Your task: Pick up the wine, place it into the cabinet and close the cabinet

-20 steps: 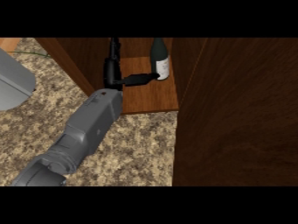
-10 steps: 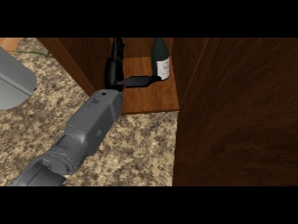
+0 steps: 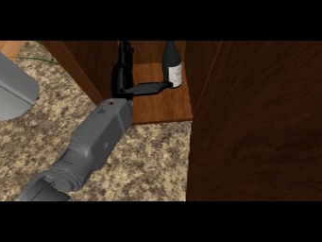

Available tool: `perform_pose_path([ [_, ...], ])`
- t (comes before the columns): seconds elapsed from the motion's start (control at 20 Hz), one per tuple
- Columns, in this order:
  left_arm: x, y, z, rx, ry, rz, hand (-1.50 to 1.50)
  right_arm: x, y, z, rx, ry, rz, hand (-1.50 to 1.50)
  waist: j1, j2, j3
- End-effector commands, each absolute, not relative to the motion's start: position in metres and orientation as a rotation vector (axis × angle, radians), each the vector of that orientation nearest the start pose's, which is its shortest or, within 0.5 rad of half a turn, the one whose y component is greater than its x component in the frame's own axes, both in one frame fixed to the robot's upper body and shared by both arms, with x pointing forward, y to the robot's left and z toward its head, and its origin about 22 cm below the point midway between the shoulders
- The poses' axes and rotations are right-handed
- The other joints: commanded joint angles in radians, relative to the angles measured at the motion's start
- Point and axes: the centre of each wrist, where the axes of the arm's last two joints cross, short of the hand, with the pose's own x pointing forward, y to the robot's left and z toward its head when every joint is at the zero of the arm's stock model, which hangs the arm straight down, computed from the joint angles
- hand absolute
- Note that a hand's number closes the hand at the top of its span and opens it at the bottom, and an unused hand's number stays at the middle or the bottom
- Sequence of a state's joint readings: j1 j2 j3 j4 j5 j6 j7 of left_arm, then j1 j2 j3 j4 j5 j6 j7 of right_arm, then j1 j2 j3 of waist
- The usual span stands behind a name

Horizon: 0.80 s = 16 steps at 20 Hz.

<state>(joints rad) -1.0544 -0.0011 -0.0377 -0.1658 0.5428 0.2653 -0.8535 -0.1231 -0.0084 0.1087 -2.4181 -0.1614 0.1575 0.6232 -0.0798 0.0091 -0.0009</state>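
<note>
So the wine bottle (image 3: 172,66) is sitting upright inside the cabinet (image 3: 160,101), up near the top centre of the frame. It's dark glass with a pale label, and its top runs up to the edge of the view. It's standing on the cabinet's wooden floor, close to the right side of the opening.

One black hand (image 3: 137,87) reaches in from the lower left on its grey forearm (image 3: 97,137). The thumb sticks out to the right and its tip touches the bottle right around the label. The fingers point straight up along the left part of the opening, clear of the bottle, so the hand looks spread open rather than wrapped round anything. Can't tell from this angle whether this is the left or right arm.

The big dark wood panel filling the right half of the frame is the cabinet door (image 3: 261,123), swung open. A speckled granite counter (image 3: 149,160) fills the lower left, and a grey rounded shape (image 3: 6,85) sits at the left edge.
</note>
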Motion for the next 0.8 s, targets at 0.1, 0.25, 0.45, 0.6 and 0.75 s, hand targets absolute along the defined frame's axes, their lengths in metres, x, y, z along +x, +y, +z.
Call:
perform_pose_path([
  [0.1, 0.400, 0.119, -0.020, -0.047, -1.838, 0.238, -1.50, 0.160, -0.203, 0.193, 0.336, -1.886, 0.315, -1.50, 0.026, -0.009, 0.001],
  [0.25, 0.382, 0.119, -0.037, -0.042, -1.855, 0.227, -1.50, 0.166, -0.209, 0.206, 0.334, -1.909, 0.295, -1.50, 0.031, -0.012, 0.000],
  [0.45, 0.357, 0.093, -0.037, -0.069, -1.837, 0.201, -1.50, 0.152, -0.209, 0.206, 0.294, -1.913, 0.297, -1.50, 0.034, -0.016, 0.001],
  [0.6, 0.335, 0.080, -0.040, -0.055, -1.841, 0.178, -1.50, 0.147, -0.216, 0.211, 0.263, -1.925, 0.267, -1.50, 0.059, -0.014, 0.001],
  [0.75, 0.318, 0.055, -0.020, -0.076, -1.849, 0.185, -1.50, 0.134, -0.215, 0.203, 0.263, -1.910, 0.273, -1.50, 0.062, -0.014, 0.001],
])
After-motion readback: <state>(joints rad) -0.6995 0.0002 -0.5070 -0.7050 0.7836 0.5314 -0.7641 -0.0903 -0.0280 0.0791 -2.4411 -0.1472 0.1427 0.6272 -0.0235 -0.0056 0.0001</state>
